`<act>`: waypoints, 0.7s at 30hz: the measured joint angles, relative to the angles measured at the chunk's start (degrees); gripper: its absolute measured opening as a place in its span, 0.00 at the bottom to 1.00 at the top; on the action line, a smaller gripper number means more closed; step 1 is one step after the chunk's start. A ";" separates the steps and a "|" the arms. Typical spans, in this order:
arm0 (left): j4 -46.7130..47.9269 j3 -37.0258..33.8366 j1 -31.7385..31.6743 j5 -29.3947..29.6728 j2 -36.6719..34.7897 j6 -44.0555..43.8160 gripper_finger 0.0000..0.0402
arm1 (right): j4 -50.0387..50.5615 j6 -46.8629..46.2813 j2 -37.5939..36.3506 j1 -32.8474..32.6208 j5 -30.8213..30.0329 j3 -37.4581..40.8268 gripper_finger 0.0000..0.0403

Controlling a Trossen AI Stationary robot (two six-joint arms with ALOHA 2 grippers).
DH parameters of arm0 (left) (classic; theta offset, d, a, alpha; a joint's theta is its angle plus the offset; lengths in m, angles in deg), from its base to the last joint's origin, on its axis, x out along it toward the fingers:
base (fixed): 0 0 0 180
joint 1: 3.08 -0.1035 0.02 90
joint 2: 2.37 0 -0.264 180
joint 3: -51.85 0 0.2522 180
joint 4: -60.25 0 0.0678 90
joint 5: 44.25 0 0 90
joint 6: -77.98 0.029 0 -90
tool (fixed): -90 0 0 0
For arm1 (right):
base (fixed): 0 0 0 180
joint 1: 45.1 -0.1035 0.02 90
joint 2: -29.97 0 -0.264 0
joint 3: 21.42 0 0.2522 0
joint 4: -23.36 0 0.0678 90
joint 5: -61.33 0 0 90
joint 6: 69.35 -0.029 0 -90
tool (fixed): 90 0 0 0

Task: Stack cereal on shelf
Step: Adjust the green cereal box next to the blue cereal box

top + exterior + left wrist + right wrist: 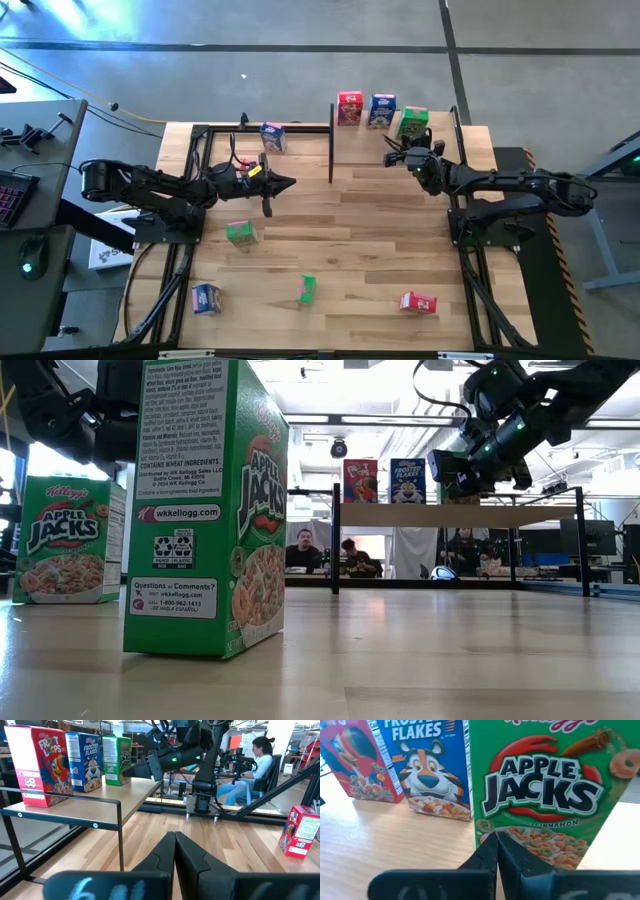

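The right arm is stretched toward the shelf [400, 150], its gripper [392, 158] raised level with the board, fingers pressed together and empty, just in front of the green box [545, 795]. That box is stood on the shelf beside a blue box [427, 770] and a red box [355, 765]. The left arm is held over the table's left half, its gripper [288, 183] pinched shut on nothing. Other boxes are scattered over the table [360, 230].

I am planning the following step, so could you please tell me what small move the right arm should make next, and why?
Probably back the right end effector away from the shelf: it is shut and empty beside the green box, which already stands there with the red and blue boxes.
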 joint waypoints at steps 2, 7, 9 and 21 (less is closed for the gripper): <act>0.00 0.00 0.00 0.00 0.00 0.01 0.00 | -0.20 0.01 0.00 0.34 0.29 0.00 0.00; 0.00 0.00 0.00 0.00 0.00 -0.16 0.00 | -0.69 -0.03 0.00 0.96 0.32 0.00 0.00; 0.00 0.00 0.00 0.00 0.00 -0.39 0.00 | -0.69 -0.06 -0.01 1.20 0.36 0.00 0.00; 0.12 0.00 0.00 0.00 0.00 -0.43 0.00 | -0.79 -1.54 -0.01 1.60 0.11 0.00 0.00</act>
